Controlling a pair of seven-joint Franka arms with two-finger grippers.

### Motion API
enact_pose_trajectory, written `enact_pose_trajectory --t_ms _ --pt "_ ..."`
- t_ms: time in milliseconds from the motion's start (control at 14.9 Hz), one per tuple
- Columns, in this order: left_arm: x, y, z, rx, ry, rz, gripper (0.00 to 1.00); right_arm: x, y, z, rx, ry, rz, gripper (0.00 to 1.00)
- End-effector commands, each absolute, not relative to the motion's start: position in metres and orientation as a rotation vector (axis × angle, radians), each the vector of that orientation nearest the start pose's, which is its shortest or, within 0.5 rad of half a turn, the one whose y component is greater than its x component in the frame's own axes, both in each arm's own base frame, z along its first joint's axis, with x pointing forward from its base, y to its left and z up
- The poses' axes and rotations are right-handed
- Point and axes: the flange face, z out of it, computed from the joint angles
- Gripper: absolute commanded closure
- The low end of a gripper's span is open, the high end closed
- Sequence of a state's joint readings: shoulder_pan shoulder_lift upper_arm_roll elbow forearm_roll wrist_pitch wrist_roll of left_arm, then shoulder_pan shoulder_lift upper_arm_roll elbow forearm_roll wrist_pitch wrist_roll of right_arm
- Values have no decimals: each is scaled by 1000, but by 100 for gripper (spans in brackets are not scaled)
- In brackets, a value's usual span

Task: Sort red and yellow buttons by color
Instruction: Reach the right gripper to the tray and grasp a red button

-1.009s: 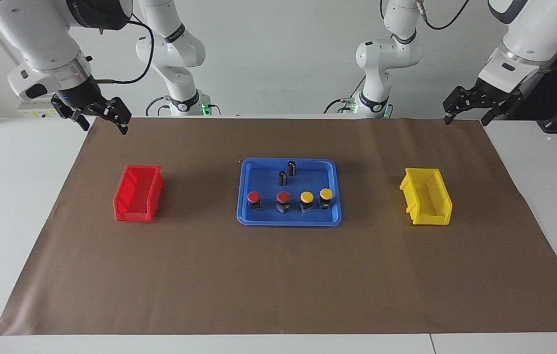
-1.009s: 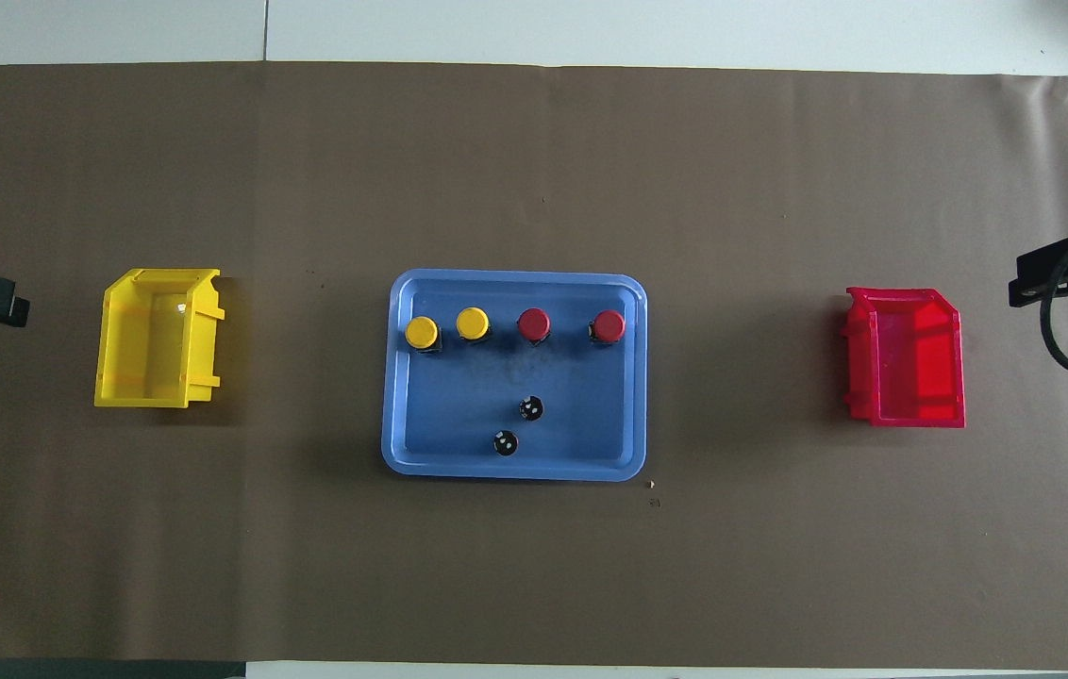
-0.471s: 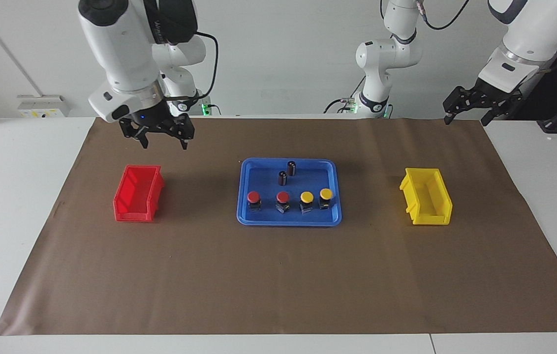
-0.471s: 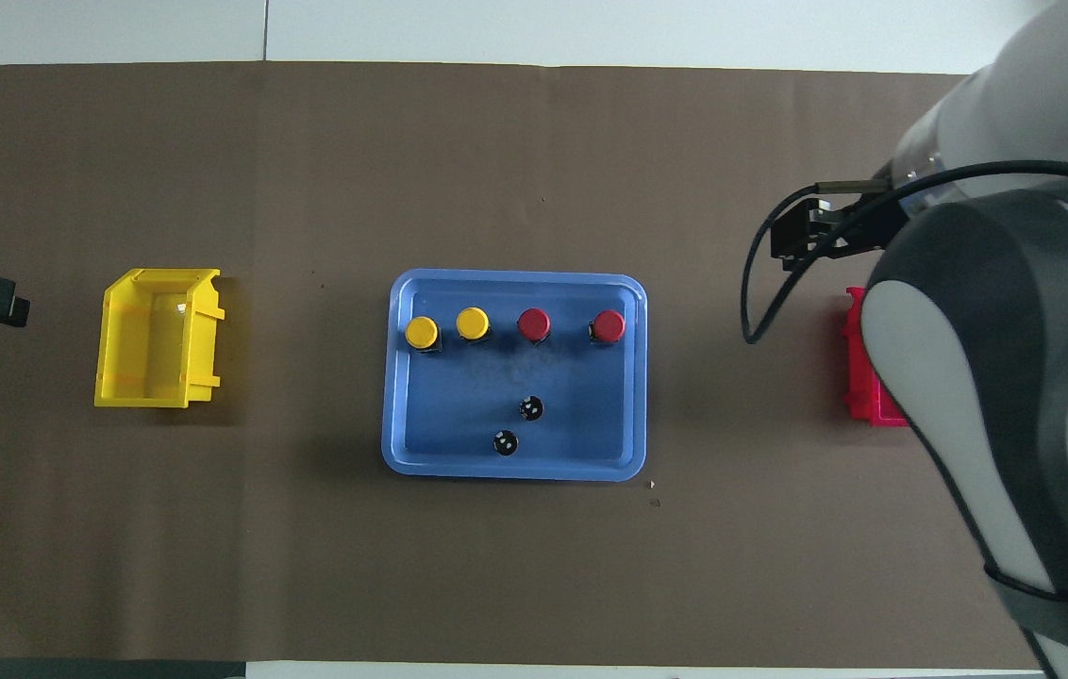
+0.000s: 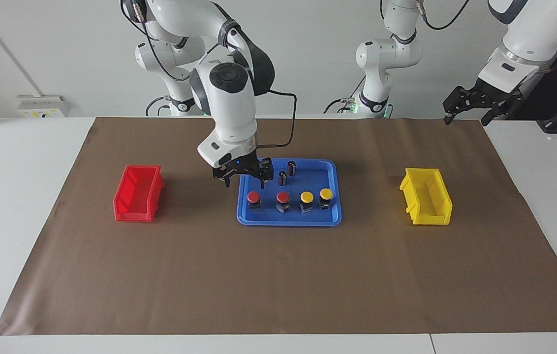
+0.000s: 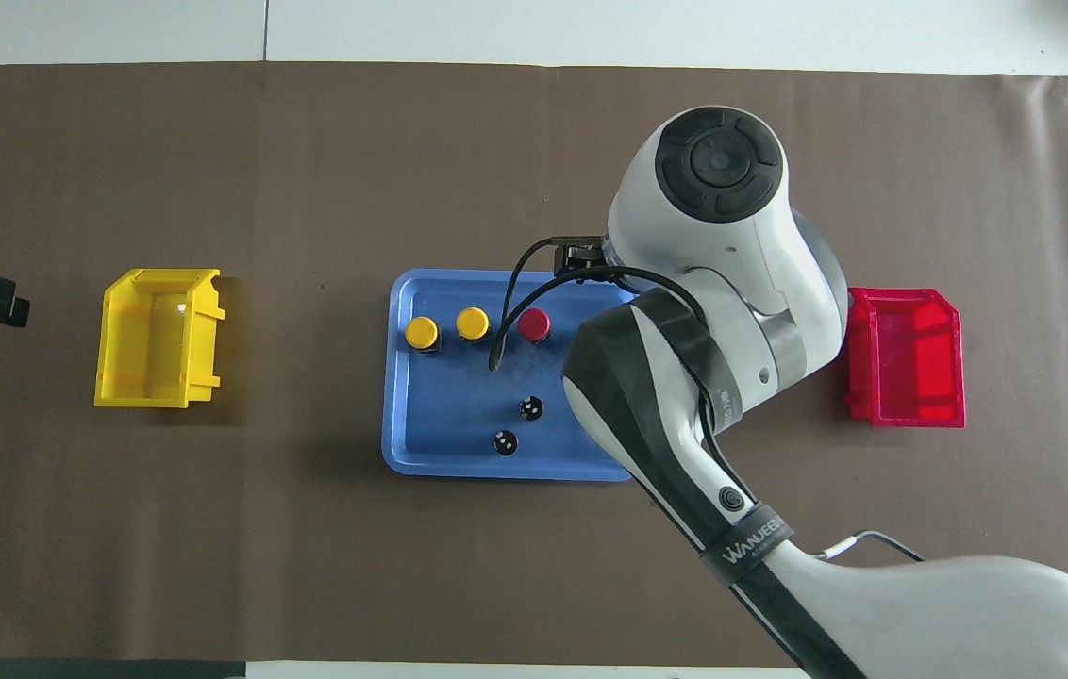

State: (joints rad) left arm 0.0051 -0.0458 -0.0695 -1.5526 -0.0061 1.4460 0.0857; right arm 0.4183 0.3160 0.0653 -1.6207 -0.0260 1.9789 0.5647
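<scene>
**Right gripper spread over the tray's corner, buttons in a row**

Right gripper hangs with its fingers apart over the blue tray, above the corner that lies farther from the robots and toward the right arm's end of the surface. It holds nothing. In the facing view its fingertips sit just above and beside the outer red button, not touching it. In the overhead view the right arm covers that button and the tray's edge on that side.

All four buttons stand upright in the tray, in one row along the tray's edge farther from the robots. From the right arm's end the order is: the outer red button, the inner red button, the inner yellow button, and the outer yellow button. Each stands apart from its neighbour.

Two dark cylinders with silvery tops stand in the same tray, nearer to the robots than the row, close to each other.

A red bin sits off the tray toward the right arm's end of the surface, and a yellow bin sits off the tray toward the left arm's end; both are well apart from the tray.

Left gripper waits with its fingers apart, up in the air well away from the tray, over the middle of the surface's edge at the left arm's end.
</scene>
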Motion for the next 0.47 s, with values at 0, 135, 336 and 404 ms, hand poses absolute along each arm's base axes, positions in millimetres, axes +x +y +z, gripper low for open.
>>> enact_pose_trajectory --t_ms 0,135,336,404 --pt "517 -34 649 -3148 245 104 0 574 298 411 -3120 130 -91 0" --pt "517 -34 649 -3148 245 104 0 568 294 393 -3123 125 -85 0" --pt "517 -34 649 -3148 245 104 0 554 303 372 -3128 94 -69 4" --pt "517 -34 648 -3148 245 106 0 550 307 366 -3131 78 -66 7"
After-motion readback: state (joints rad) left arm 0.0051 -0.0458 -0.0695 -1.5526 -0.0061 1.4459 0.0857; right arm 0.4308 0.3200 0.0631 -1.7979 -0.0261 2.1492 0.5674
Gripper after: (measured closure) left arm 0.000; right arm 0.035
